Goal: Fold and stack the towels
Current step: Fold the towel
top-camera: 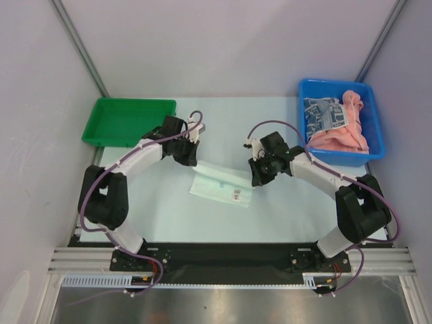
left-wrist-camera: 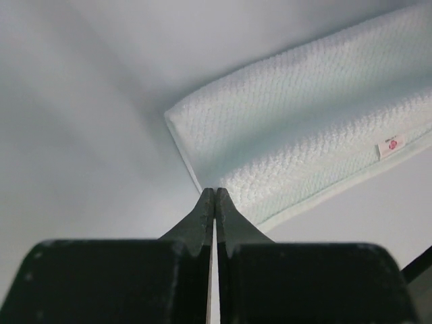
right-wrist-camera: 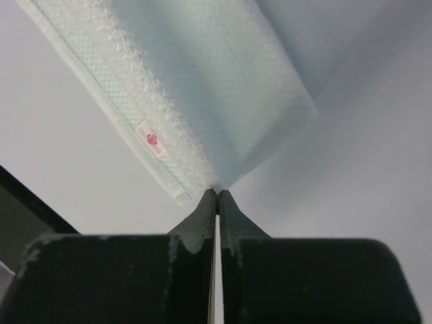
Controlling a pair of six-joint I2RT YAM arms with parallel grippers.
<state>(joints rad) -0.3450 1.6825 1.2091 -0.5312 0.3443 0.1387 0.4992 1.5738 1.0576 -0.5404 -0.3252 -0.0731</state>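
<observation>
The right pincer (right-wrist-camera: 217,193) pinches a corner of the pale folded towel (right-wrist-camera: 202,81), drawing the fabric to a point. The left pincer (left-wrist-camera: 214,193) is pressed together at the towel's other end; whether it grips is unclear. Lying mid-surface, the towel looks light, limp and grippy, so corners suit best. More towels (top-camera: 344,131) fill the far blue bin (top-camera: 334,82).

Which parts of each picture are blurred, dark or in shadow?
Top external: sharp, evenly lit, only faint shadows around the towel. Left wrist: towel weave sharp, left tool dark and soft-edged. Right wrist: towel mostly shaded, weave indistinct in the middle; right tool dark.
</observation>
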